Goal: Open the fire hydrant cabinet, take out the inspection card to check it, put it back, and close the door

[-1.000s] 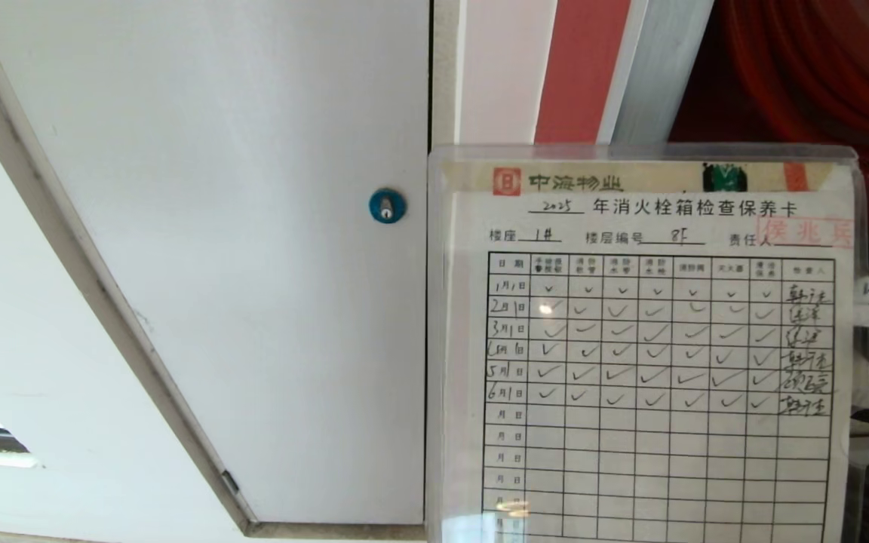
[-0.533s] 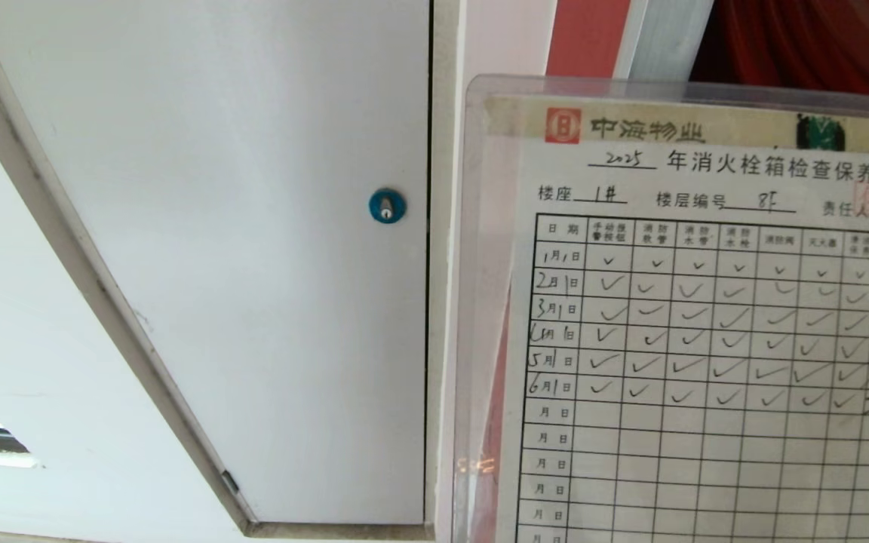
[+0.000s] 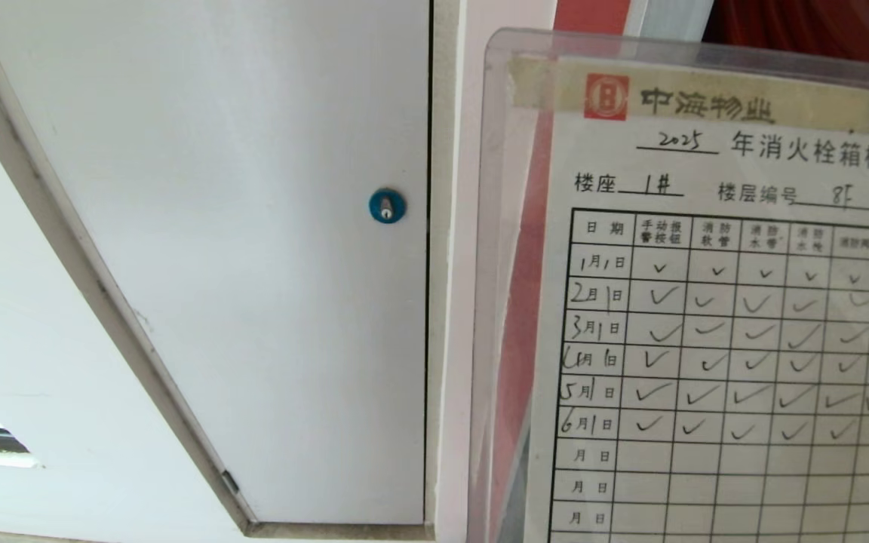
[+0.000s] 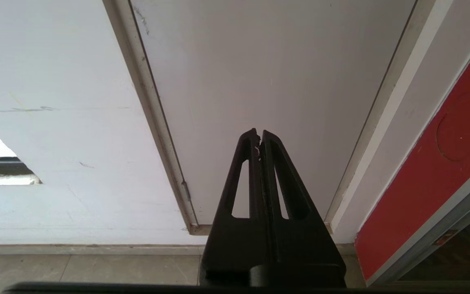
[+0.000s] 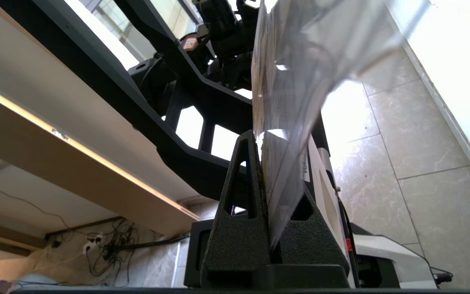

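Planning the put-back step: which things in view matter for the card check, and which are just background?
Job:
- inspection card, in clear sleeve, clamped in right gripper
- fire hydrant cabinet, red interior behind card

Background:
- white panel with blue round lock
- left gripper, shut, empty
- tiled floor

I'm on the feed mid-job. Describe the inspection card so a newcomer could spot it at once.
Start at the white panel with the small blue lock; right of it, close to the head camera, is the inspection card. It is a whitish sheet in a clear sleeve, pinched by the right hand. Only it carries a printed grid with handwritten ticks and a red logo.
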Controlling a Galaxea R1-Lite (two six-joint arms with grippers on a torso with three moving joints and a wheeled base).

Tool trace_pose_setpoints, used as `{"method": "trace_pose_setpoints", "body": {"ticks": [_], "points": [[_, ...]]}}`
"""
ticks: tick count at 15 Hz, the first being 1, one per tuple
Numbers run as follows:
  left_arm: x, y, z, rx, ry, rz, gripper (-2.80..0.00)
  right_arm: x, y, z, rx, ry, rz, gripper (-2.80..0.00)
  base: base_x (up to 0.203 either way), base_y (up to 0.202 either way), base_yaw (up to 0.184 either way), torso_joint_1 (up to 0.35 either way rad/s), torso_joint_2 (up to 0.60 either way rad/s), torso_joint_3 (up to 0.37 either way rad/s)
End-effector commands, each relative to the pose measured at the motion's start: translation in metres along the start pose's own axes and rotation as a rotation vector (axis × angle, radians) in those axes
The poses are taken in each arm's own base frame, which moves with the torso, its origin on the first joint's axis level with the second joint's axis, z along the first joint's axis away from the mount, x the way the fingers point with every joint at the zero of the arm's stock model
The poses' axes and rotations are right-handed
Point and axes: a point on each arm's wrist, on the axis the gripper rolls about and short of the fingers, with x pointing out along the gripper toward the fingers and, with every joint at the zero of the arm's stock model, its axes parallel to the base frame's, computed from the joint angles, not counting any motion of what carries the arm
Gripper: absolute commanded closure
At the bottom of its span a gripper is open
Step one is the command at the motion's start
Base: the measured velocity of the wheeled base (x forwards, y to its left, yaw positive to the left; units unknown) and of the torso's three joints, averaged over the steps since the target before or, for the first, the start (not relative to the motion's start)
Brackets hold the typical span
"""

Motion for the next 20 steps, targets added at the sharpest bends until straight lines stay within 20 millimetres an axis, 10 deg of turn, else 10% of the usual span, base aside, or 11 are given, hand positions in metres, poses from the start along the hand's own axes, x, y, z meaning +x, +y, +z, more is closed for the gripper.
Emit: {"method": "trace_pose_setpoints", "body": {"ticks": [1, 20], "points": [[0.000, 0.000, 0.000, 0.000, 0.001, 0.000, 0.00, 0.000, 0.001, 0.000, -0.002, -0.001, 0.006, 0.00, 0.000, 0.000, 0.000, 0.000, 0.00, 0.000], [0.000, 0.000, 0.000, 0.000, 0.001, 0.000, 0.00, -0.018, 0.021, -0.002, -0.016, -0.049, -0.132, 0.00, 0.000, 0.000, 0.000, 0.000, 0.00, 0.000]]}}
